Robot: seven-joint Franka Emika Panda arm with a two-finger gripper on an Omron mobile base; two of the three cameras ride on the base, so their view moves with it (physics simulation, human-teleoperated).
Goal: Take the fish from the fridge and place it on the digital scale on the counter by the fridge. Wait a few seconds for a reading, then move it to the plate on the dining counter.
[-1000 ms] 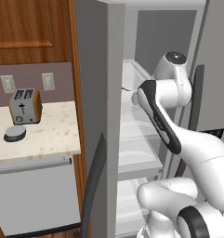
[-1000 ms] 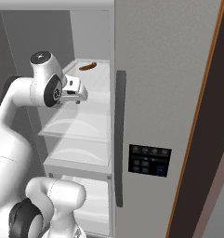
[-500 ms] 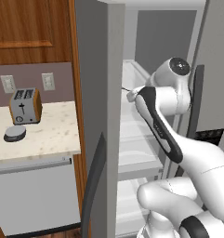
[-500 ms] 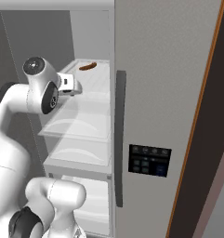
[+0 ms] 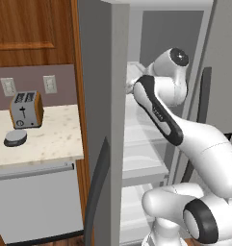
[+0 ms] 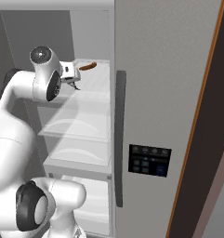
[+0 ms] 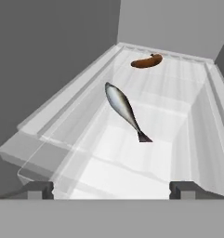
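The fish (image 7: pixel 122 107), slim and silver-grey with a dark tail, lies on the white top shelf of the open fridge (image 6: pixel 81 125), its tail toward me. My gripper (image 7: pixel 112 190) hovers short of it at the shelf's front edge, open, with nothing between its fingertips (image 7: pixel 39 189). From the right base view the gripper (image 6: pixel 74 83) sits at the top shelf's front. The digital scale (image 5: pixel 15 138) rests on the counter (image 5: pixel 50 139) left of the fridge, in front of the toaster.
A brown sausage (image 7: pixel 147 61) lies at the back of the same shelf, beyond the fish. The open fridge door (image 5: pixel 100 144) stands between the arm and the counter. An orange-sided toaster (image 5: pixel 26 109) stands behind the scale. The other door carries a dark handle (image 6: pixel 119 139) and a control panel (image 6: pixel 148 160).
The hand has risen a little and turned toward the top shelf. The jaws stay wide. The fish and sausage have not moved.
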